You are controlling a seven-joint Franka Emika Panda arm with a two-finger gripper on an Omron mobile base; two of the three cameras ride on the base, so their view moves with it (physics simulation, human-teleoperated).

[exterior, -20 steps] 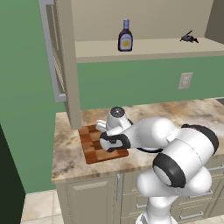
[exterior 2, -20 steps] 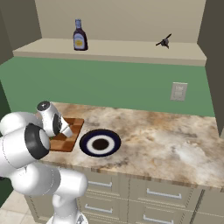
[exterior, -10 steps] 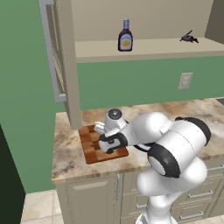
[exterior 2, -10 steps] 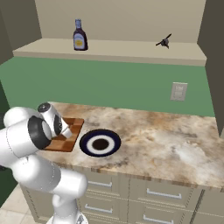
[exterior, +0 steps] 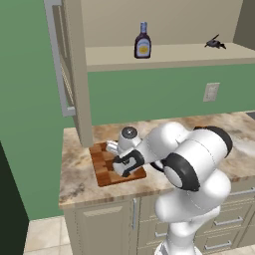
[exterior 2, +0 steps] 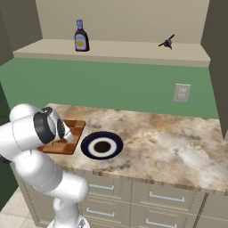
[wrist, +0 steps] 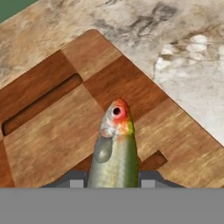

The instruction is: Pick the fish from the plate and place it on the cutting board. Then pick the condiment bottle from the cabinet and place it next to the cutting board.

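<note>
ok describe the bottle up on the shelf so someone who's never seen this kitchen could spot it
Look up from the marble counter to the open beige cabinet shelf. Toward its left stands a small dark brown sauce bottle with a yellow label, narrow neck and pale cap; unlike the low black spiky object farther right, it stands tall and upright.

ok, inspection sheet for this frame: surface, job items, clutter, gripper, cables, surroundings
Surface: marbled beige counter over drawer fronts.
Fish: between the fingers, head pointing away from the hand, over the cutting board; contact with the board cannot be told.
Plate: on the counter just beside the board, nothing on it.
Condiment bottle: upright on the cabinet shelf, untouched.
Clutter: small dark spiky object on the same shelf, well apart from the bottle.
Gripper: shut on the fish, low over the board.
Cables: nothing seen.
Surroundings: green wall, wall outlet, cabinet door open.
</note>
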